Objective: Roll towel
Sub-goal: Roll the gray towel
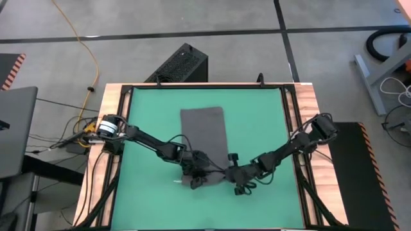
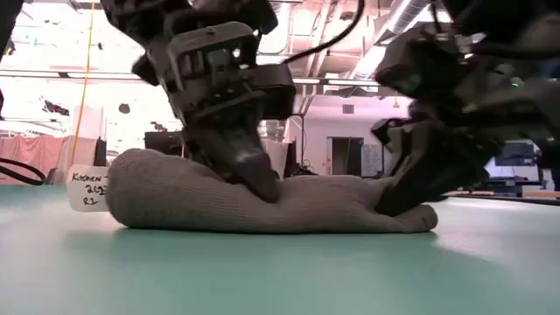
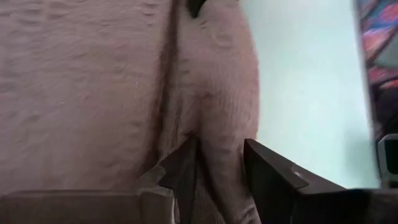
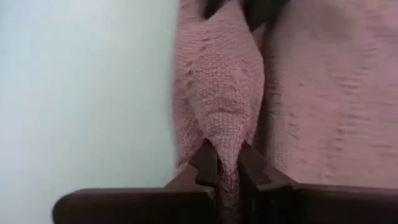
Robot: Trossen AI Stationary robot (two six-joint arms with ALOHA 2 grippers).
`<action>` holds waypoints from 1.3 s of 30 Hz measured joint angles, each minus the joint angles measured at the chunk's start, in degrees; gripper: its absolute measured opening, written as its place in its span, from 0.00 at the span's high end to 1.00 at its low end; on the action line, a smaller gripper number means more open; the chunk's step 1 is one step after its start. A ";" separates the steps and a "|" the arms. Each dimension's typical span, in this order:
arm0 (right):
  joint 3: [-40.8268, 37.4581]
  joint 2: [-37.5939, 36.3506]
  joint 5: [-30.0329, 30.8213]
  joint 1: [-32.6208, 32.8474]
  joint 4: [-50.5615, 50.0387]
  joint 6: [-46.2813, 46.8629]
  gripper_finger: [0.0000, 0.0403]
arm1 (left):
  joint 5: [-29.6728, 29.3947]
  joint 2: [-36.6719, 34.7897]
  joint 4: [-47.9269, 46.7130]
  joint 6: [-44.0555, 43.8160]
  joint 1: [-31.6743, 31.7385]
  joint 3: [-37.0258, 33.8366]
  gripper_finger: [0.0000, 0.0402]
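Right hand [image 4: 227,167] is pinching the soft, floppy dark grey cloth towel [image 1: 204,128] at its rolled edge; left hand [image 3: 219,163] is straddling it, unclenched

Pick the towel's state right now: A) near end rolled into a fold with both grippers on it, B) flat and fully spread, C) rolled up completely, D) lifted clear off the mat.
A: the towel lies flat at its far end, while its near end is bunched into a roll where the left gripper and right gripper meet it on the green mat.
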 joint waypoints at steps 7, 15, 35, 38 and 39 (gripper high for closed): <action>-0.04 -0.11 -15.41 -5.16 1.16 4.41 0.92 | -7.71 -8.07 -10.95 3.21 -2.13 -0.04 0.69; -0.16 0.02 -31.99 -11.06 3.67 12.91 0.92 | -26.77 -16.15 -17.01 5.55 -9.43 -0.02 0.69; -13.95 -4.58 -36.92 -18.99 24.39 32.22 0.91 | -39.56 -15.86 18.93 16.37 -13.84 -13.21 0.69; -13.86 -4.17 -37.32 -19.92 24.03 33.10 0.91 | -38.67 -13.58 21.81 15.23 -12.80 -14.50 0.69; -13.86 -4.17 -37.38 -20.11 23.74 33.19 0.91 | -38.60 -12.42 22.21 15.00 -12.48 -14.60 0.69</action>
